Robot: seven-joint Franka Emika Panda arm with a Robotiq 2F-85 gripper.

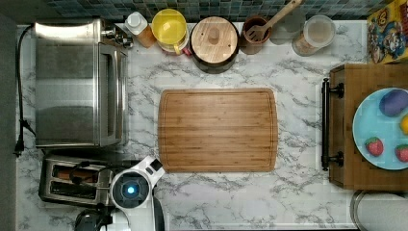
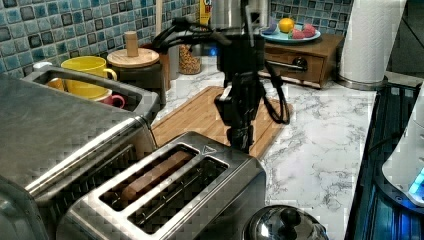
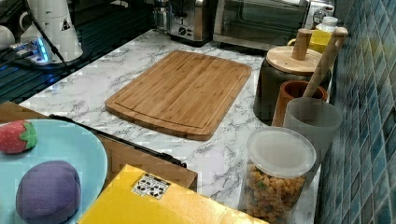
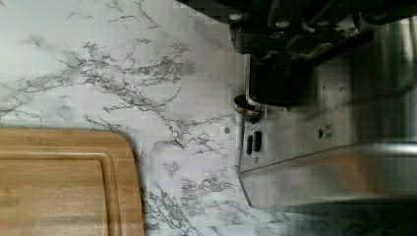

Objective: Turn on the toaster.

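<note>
The toaster (image 2: 200, 175) is a small brushed-steel box with two long top slots, and something brown sits in one slot. It stands at the top view's lower left (image 1: 72, 182), beside the big toaster oven (image 1: 79, 84). My gripper (image 2: 241, 141) hangs straight down at the toaster's control end, level with its top edge and touching or nearly touching it. In the wrist view the toaster's end face (image 4: 334, 162) lies right under the gripper's dark body, with a small round knob (image 4: 246, 107) beside a black block. The arm's wrist (image 1: 130, 190) covers that end in the top view.
A wooden cutting board (image 1: 217, 130) lies mid-counter, close to the toaster's control end. Jars, a yellow mug (image 1: 169, 26) and a lidded pot (image 1: 214, 42) line the back wall. A wooden drawer box with a blue plate (image 1: 373, 120) stands at the top view's right. A kettle lid (image 2: 285, 225) sits near the toaster.
</note>
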